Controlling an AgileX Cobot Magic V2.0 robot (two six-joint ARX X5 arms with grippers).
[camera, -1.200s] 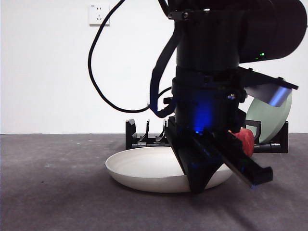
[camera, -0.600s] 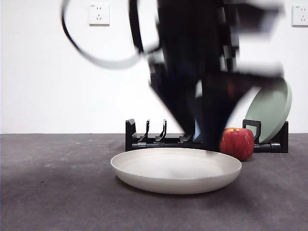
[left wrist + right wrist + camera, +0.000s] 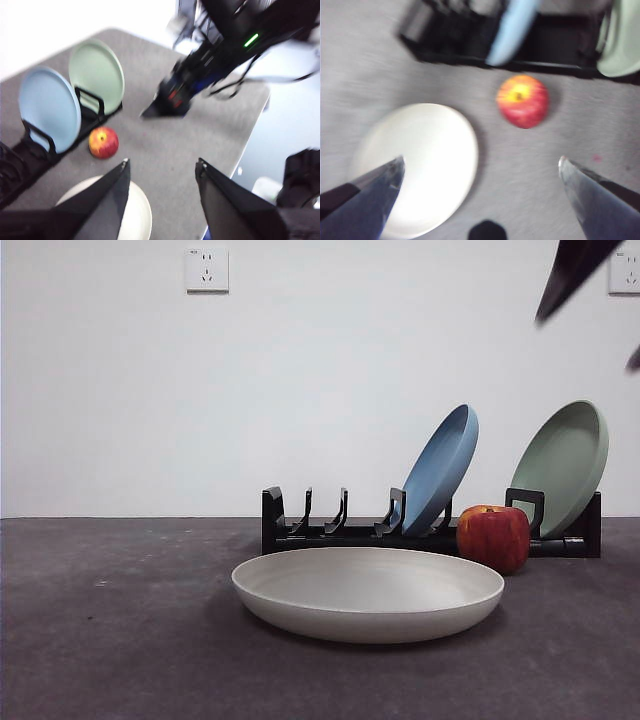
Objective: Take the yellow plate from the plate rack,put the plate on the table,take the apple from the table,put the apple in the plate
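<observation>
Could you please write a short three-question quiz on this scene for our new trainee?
1. True or false: the yellow plate lies flat on the table.
2. Where is the apple? A) in the yellow plate B) on the table beside it C) in a gripper
3. How many plates stand in the plate rack?

Key:
1. True
2. B; the left gripper and the right gripper are both open and empty.
3. Two: the blue plate and the green plate.

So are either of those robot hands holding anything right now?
No. Both hands are open and empty: the left hand and the right hand hang above the table, while the cream round plate and red apple lie untouched.
</observation>
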